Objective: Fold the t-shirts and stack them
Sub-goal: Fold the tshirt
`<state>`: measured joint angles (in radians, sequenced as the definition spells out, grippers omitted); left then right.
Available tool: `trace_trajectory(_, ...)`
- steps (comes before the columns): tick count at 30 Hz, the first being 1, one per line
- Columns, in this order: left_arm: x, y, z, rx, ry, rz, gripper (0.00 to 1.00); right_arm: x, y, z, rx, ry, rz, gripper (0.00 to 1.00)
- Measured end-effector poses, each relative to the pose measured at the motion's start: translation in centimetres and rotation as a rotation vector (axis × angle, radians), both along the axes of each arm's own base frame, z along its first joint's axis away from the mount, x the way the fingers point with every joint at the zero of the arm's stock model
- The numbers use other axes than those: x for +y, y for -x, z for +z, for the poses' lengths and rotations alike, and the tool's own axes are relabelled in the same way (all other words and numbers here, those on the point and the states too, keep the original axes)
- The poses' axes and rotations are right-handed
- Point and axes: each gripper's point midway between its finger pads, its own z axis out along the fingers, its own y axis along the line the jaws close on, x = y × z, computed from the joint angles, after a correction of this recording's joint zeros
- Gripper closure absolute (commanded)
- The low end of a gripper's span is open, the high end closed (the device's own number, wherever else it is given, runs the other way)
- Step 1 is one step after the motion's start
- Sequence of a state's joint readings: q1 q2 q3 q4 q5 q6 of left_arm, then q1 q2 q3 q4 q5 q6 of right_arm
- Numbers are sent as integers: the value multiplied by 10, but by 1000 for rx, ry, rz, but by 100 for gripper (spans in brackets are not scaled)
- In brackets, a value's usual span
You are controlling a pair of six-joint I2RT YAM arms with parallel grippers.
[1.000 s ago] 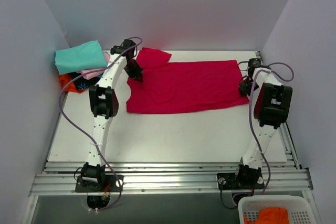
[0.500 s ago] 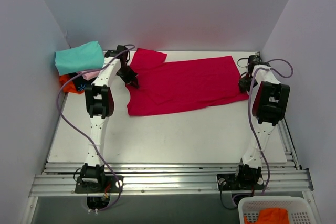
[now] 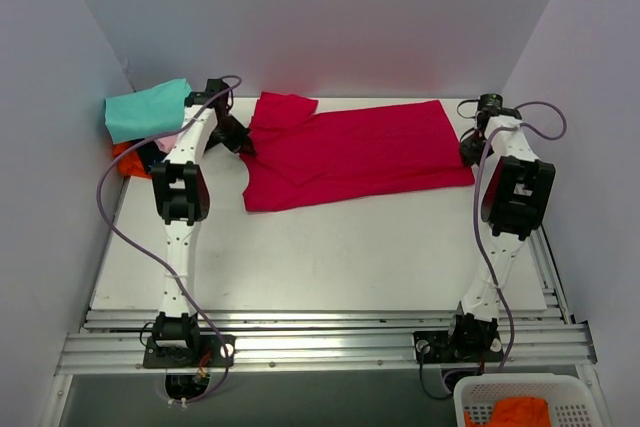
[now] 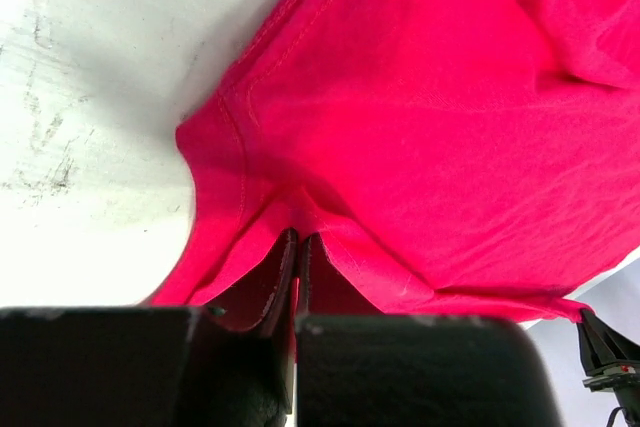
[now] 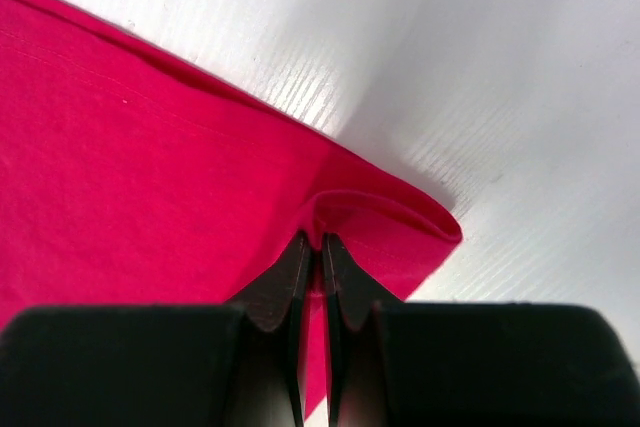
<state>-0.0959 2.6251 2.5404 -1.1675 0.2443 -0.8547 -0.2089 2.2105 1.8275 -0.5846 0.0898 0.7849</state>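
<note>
A large crimson-red t-shirt [image 3: 350,152] lies spread across the back of the table, one sleeve [image 3: 285,109] folded at its far left. My left gripper [image 3: 240,143] is shut on the shirt's left edge; the left wrist view shows red cloth [image 4: 430,107] pinched between the fingertips [image 4: 285,262]. My right gripper [image 3: 468,152] is shut on the shirt's right corner, where the cloth [image 5: 150,147] bunches in a fold between its fingers [image 5: 300,267]. A folded teal shirt [image 3: 145,110] tops a pile with pink [image 3: 168,141] and orange [image 3: 128,159] ones at the back left.
White walls close in the table on the left, back and right. A white basket [image 3: 530,399] holding orange cloth [image 3: 515,413] sits below the table's front right corner. Aluminium rails [image 3: 320,332] run along the near edge.
The right gripper has moved toward the back wall and the left one leftward, with the red shirt in them. The shirt's right end has shifted back a little.
</note>
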Motion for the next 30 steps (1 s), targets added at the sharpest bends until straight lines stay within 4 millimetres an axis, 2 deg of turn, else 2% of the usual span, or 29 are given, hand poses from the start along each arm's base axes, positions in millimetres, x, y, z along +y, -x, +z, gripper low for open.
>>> trace_trajectory(5,0,-5,15,-43,4,0,98,0,-1,2,-3,0,-2,100)
trace_trajectory(11,-2,-20,51,-151,38,-1,98,-1,-4,5,-17,-3,-12,100)
trace_trajectory(17,1,-30,61,-188,84,18,97,0,-21,2,-69,-20,-37,100)
trace_trajectory(19,3,-33,61,-192,101,27,93,0,-29,-4,-75,-31,-44,100)
trace_trajectory(20,3,-36,61,-195,108,30,81,0,-35,-7,-82,-37,-45,95)
trace_trajectory(21,4,-38,59,-198,114,32,72,0,-40,-13,-86,-46,-45,65)
trace_trajectory(22,5,-40,56,-198,118,34,61,1,-43,-19,-86,-58,-53,44)
trace_trajectory(23,6,-41,51,-193,121,36,44,3,-45,-25,-82,-67,-55,18)
trace_trajectory(24,7,-42,46,-184,121,39,36,4,-57,-18,-124,-80,-49,0)
trace_trajectory(26,9,-41,35,-164,122,44,24,4,-68,-8,-167,-63,-38,0)
trace_trajectory(27,9,-40,30,-152,123,48,9,4,-69,-7,-170,-63,-35,0)
trace_trajectory(30,10,-37,21,-128,118,48,8,5,-65,-12,-152,-66,-37,0)
